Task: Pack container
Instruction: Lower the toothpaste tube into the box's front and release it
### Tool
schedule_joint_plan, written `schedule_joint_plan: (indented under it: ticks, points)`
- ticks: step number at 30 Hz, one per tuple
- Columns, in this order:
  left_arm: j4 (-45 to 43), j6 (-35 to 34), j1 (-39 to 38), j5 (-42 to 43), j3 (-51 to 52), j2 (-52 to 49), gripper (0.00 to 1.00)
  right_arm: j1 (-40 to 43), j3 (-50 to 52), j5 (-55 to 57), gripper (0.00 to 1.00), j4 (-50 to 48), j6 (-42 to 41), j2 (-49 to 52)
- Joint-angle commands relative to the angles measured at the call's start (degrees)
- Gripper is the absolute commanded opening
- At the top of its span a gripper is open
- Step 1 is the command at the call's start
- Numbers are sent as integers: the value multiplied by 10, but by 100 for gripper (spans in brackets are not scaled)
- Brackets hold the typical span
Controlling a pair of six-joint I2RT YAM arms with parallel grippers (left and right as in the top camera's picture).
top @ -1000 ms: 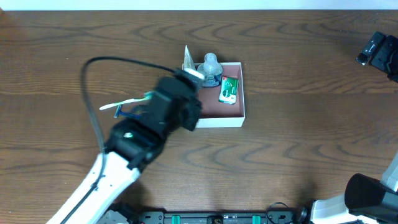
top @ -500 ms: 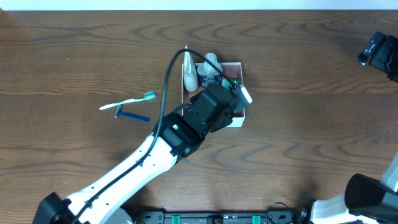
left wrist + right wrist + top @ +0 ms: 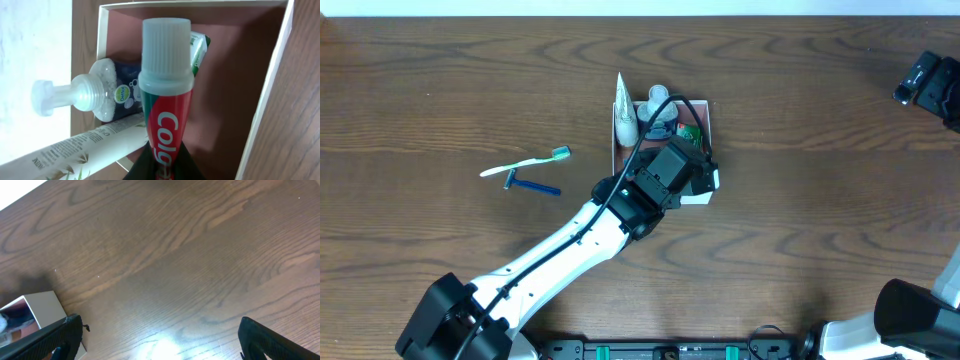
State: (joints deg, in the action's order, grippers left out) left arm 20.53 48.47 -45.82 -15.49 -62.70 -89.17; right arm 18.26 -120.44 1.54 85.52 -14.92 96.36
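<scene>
The white box [image 3: 698,198] with a reddish floor sits at mid-table. My left gripper [image 3: 700,172] hangs over its right half, shut on a red Colgate toothpaste tube [image 3: 166,100] whose white cap points into the box [image 3: 265,100]. The black fingers [image 3: 190,167] pinch the tube's lower end. Inside lie a clear pump bottle [image 3: 107,95], a white printed tube [image 3: 75,147] along the left wall and a green pack [image 3: 201,47]. My right gripper [image 3: 160,345] is open over bare wood, far from the box.
A green-headed toothbrush [image 3: 525,163] and a blue razor [image 3: 535,186] lie on the table left of the box. A corner of the box [image 3: 40,310] shows at the left of the right wrist view.
My left arm swung right from near the toothbrush to over the box, carrying the toothpaste, then settled a little lower and nearer. The right arm stayed still.
</scene>
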Motion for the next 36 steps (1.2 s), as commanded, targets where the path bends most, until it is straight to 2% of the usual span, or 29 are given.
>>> schedule_joint_plan:
  ticks: [1, 4, 9, 15, 20, 23, 25, 27, 30, 32, 34, 36]
  points:
    - [-1, 14, 1, -11, -7, -2, 62, 2, -7, 6, 99, 0, -9, -1]
    - [-1, 14, 1, -11, -7, -2, 75, 2, -7, 6, 99, 0, -9, -1]
    - [-16, -4, 1, -11, -7, 5, 79, 2, -7, 6, 99, 0, -9, -1]
    - [-38, -125, -28, -11, -7, 77, 79, 2, -7, 6, 99, 0, -9, -1]
    - [-16, -278, -88, -11, -7, 178, 80, 2, -7, 6, 99, 0, -9, -1]
    - [-2, -322, -115, -11, -7, 240, 81, 2, -7, 6, 99, 0, -9, -1]
    - [0, -345, -113, -32, -7, 275, 88, 2, -7, 6, 99, 0, -9, -1]
    - [8, -387, -94, -94, -7, 301, 96, 2, -7, 6, 99, 0, -9, -1]
    - [49, -480, -35, -185, -7, 327, 99, 2, -7, 6, 99, 0, -9, -1]
    - [81, -553, 17, -212, -7, 336, 99, 2, -7, 6, 99, 0, -9, -1]
    - [118, -638, 87, -212, -7, 340, 99, 2, -7, 6, 99, 0, -9, -1]
    - [148, -695, 146, -204, -7, 337, 100, 2, -7, 6, 99, 0, -9, -1]
